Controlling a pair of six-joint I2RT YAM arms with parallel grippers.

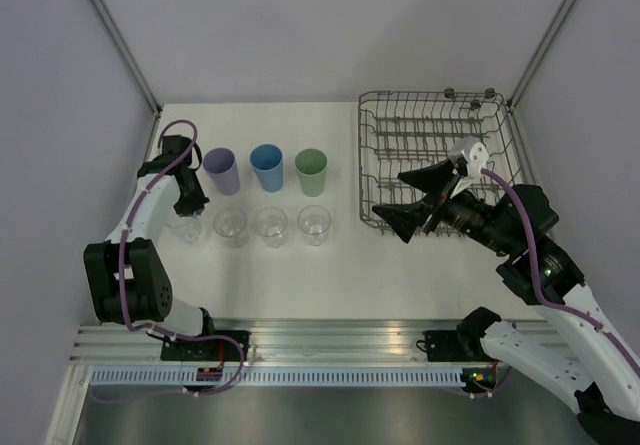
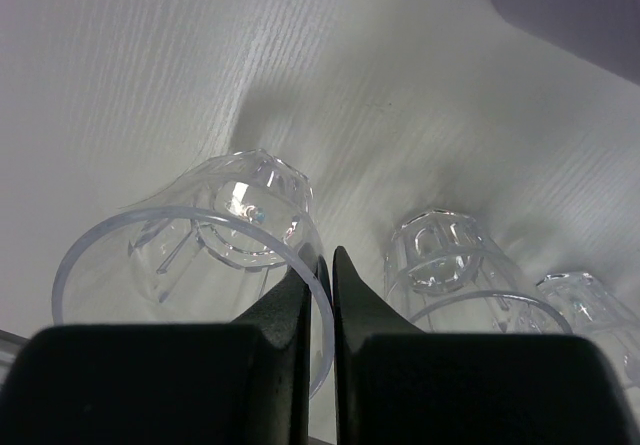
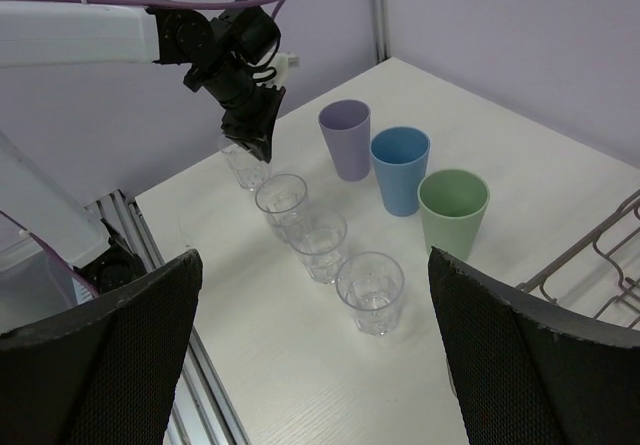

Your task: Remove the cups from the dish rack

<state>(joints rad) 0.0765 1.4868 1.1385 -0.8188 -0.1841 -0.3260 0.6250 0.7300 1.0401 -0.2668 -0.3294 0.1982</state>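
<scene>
- Seemingly, the rack (image 1: pixel 420 140) holds no cups.
- Three tumblers (image 1: pixel 267 167) and four glasses (image 1: pixel 270 225) stand in two rows on the table (image 1: pixel 400 275), left of the rack.
- The left gripper (image 2: pixel 327 265) pinches the rim of the fourth glass (image 2: pixel 190 255) at the row's left end.
- The right gripper (image 1: pixel 410 200) hangs spread wide over the rack's near-left corner.
- What remains, I judge: releasing that glass.

A robotics lab cell: plain lavender partition walls (image 1: pixel 300 25) on aluminium posts (image 1: pixel 115 35) enclose a white table (image 1: pixel 300 285) edged by a slotted aluminium rail (image 1: pixel 330 337).
</scene>
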